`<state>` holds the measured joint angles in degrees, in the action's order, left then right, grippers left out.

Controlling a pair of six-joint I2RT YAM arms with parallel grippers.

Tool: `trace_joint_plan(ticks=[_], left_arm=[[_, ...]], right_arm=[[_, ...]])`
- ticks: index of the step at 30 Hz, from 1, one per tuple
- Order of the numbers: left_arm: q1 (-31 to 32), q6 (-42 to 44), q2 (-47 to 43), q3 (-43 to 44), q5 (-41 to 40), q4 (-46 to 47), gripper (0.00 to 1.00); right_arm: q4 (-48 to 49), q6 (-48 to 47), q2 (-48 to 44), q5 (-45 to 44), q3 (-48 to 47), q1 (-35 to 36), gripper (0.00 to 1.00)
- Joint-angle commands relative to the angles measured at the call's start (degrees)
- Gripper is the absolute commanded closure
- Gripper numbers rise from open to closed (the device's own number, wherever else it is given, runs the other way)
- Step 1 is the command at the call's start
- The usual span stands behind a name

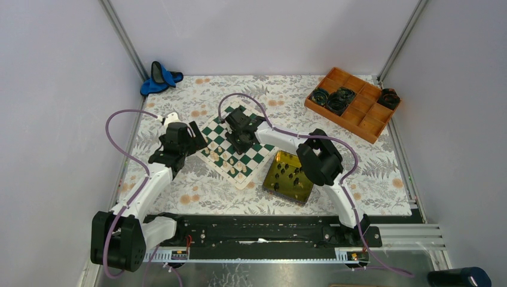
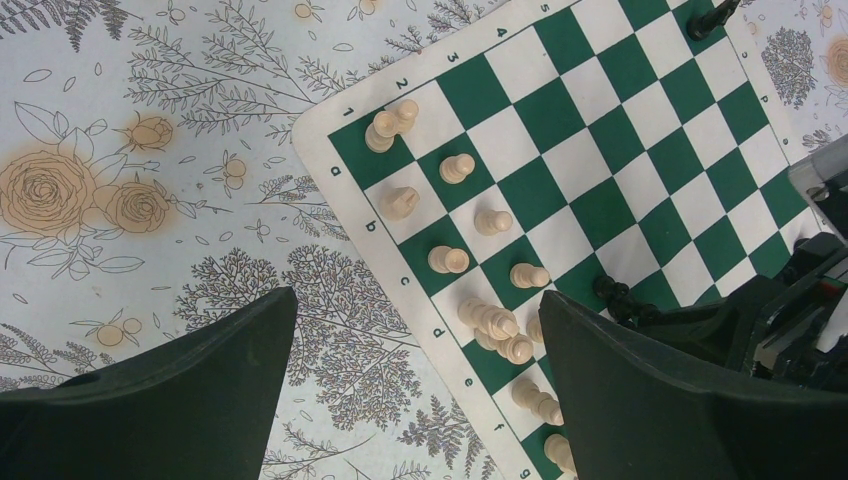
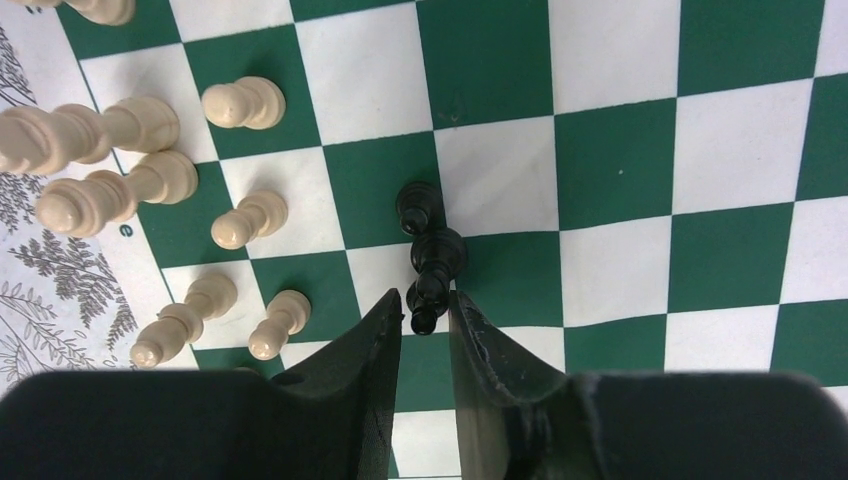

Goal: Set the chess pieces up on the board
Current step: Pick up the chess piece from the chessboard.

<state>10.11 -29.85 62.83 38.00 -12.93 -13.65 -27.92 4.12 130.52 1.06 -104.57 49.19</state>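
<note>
The green and white board (image 1: pixel 210 133) lies at the table's middle, with cream-white pieces (image 1: pixel 230 158) standing along its near-left side. In the right wrist view my right gripper (image 3: pixel 422 300) is closed narrowly on the head of a black piece (image 3: pixel 432 250) over the board's (image 3: pixel 620 170) squares, beside white pieces (image 3: pixel 245 102). That piece also shows in the left wrist view (image 2: pixel 615 297). My left gripper (image 2: pixel 418 300) is open and empty, hovering over the board's left edge (image 2: pixel 330 160) by the white pieces (image 2: pixel 455 168). Another black piece (image 2: pixel 712 18) stands at the far corner.
A yellow-gold tin tray (image 1: pixel 304 194) with several black pieces sits right of the board. An orange compartment tray (image 1: pixel 359 116) holding black coiled items is at the back right. A blue object (image 1: pixel 158 78) lies at the back left. The floral cloth (image 1: pixel 197 197) covers the table.
</note>
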Motion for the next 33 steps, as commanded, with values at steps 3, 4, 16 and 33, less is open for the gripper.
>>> trace_joint_plan(ticks=[3,4,16,33], left_arm=[[0.3,0.0,-0.8,-0.1,0.4,3.5,0.01],[0.3,0.0,-0.9,-0.1,0.5,3.5,0.01],[0.3,0.0,-1.2,0.1,0.6,3.2,0.01],[0.3,-0.4,-2.1,0.1,0.8,2.9,0.01]], right_arm=[[0.2,-0.2,-1.3,-0.3,0.7,0.6,0.74],[0.2,-0.1,-1.4,-0.3,0.7,0.6,0.76],[0.0,-0.4,-2.4,-0.7,0.9,0.7,0.88],[-0.3,-0.4,-6.3,-2.9,4.5,0.7,0.89]])
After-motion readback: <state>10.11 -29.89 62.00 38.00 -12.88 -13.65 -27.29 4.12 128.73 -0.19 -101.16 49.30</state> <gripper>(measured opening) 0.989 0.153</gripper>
